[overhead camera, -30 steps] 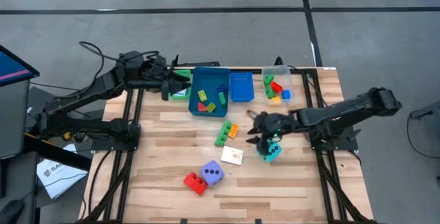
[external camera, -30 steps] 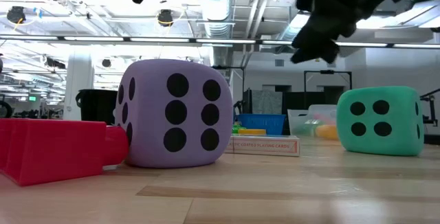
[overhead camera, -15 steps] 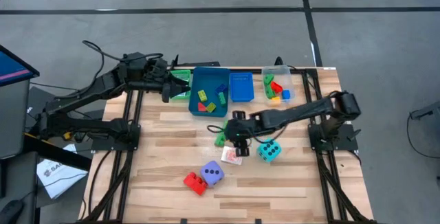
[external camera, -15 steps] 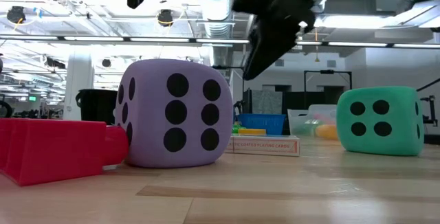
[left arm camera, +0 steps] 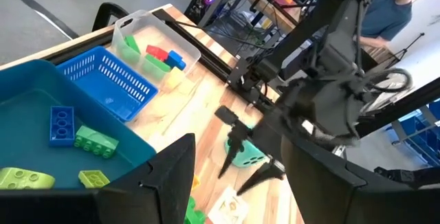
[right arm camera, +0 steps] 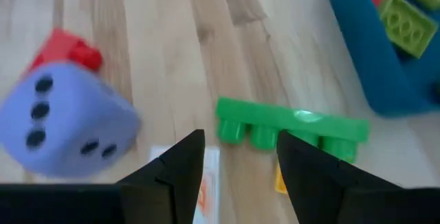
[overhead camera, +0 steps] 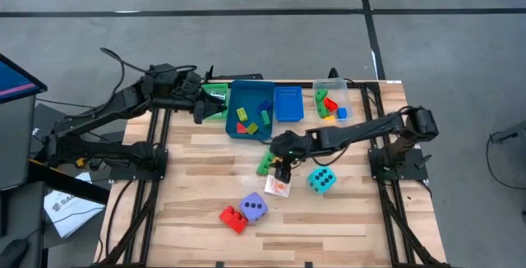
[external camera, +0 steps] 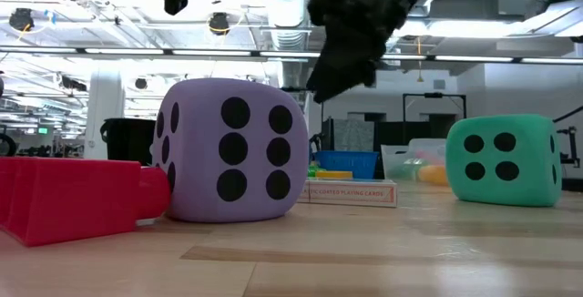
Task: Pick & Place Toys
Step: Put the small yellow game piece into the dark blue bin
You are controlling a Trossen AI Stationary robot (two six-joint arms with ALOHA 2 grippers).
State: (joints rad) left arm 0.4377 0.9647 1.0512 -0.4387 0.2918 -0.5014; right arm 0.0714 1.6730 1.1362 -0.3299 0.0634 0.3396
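A green brick [overhead camera: 265, 163] lies flat on the table's middle, with a small orange piece [right arm camera: 280, 180] beside it. A white card [overhead camera: 278, 187], a teal dice [overhead camera: 321, 179], a purple dice [overhead camera: 254, 207] and a red brick [overhead camera: 233, 218] rest nearer the front edge. My right gripper [overhead camera: 281, 169] hangs open above the table, just over the green brick [right arm camera: 292, 129] and the card, touching nothing. My left gripper [overhead camera: 207, 103] is open and raised at the far left, beside the blue tray [overhead camera: 234, 128], which holds several bricks.
A blue basket [overhead camera: 288, 103] and a clear tray [overhead camera: 330, 83] with bricks stand along the far edge, and a green tray [overhead camera: 215, 113] sits under my left gripper. Bare wood lies along the table's left and front. A person [left arm camera: 395, 4] sits beyond the table.
My right gripper has swung toward the table's left, from over the teal dice to over the green brick, tipping further down; most of the move came early. Its fingers stay apart. No toy has moved.
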